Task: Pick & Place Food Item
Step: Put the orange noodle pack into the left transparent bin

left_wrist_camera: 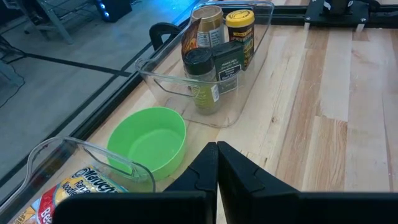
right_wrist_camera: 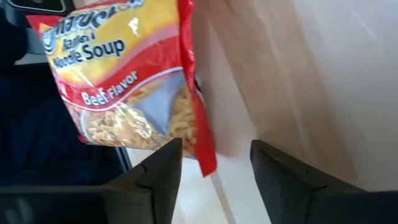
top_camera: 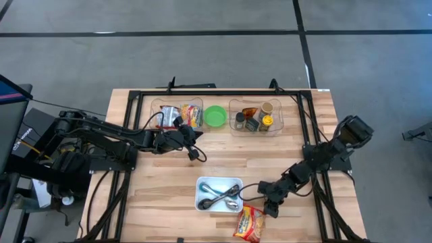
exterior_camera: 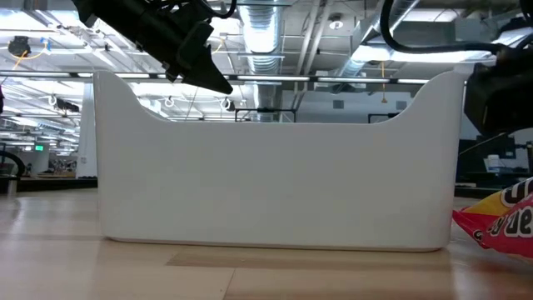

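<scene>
The low view is mostly blocked by the wall of the white tray [exterior_camera: 275,167]; only a cut-off red and yellow corner of the noodle packet [exterior_camera: 500,218] shows beside it. In the right wrist view the packet [right_wrist_camera: 134,74] fills much of the frame: red border, yellow panel, "Noodle Soup" and "Beef Flavor" legible, brand line cut off, noodles pictured below. From above, the packet [top_camera: 249,223] lies on the table [top_camera: 155,196] at its near edge, just beside the tray [top_camera: 200,200] holding spoons [top_camera: 223,196]. Right gripper [top_camera: 271,204] sits just beside the packet, fingers apart, the packet's edge at the gap; contact cannot be told. Left gripper [top_camera: 196,151], fingers closed on nothing, hovers near the far edge by the green bowl [top_camera: 215,115] and two clear bins [top_camera: 278,125].
</scene>
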Robot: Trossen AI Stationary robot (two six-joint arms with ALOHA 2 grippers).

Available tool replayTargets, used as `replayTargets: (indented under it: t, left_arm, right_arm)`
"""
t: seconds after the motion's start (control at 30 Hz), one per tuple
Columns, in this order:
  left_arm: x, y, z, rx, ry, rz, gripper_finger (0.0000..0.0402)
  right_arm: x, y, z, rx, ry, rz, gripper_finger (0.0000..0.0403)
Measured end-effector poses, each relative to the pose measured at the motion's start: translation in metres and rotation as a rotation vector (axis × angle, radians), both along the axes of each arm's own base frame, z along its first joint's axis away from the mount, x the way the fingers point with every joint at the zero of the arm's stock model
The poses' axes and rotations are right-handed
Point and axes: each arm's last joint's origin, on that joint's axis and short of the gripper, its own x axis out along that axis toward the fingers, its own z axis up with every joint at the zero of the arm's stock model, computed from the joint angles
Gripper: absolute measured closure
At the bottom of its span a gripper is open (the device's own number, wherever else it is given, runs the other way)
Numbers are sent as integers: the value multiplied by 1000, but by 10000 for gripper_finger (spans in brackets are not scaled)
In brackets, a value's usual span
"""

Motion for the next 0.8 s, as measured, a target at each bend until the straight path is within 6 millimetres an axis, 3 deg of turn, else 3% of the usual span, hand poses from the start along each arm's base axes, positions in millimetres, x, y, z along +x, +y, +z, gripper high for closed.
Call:
replayTargets:
  t: [0.3, 0.8]
  left_arm:
    - [0, 0, 0, 0, 0, 0, 399]
    - [0, 0, 0, 0, 0, 0, 399]
  right_arm:
    - [5, 4, 2, 51, -63, -8, 213]
    - [3, 8, -1, 62, -42, 15, 279]
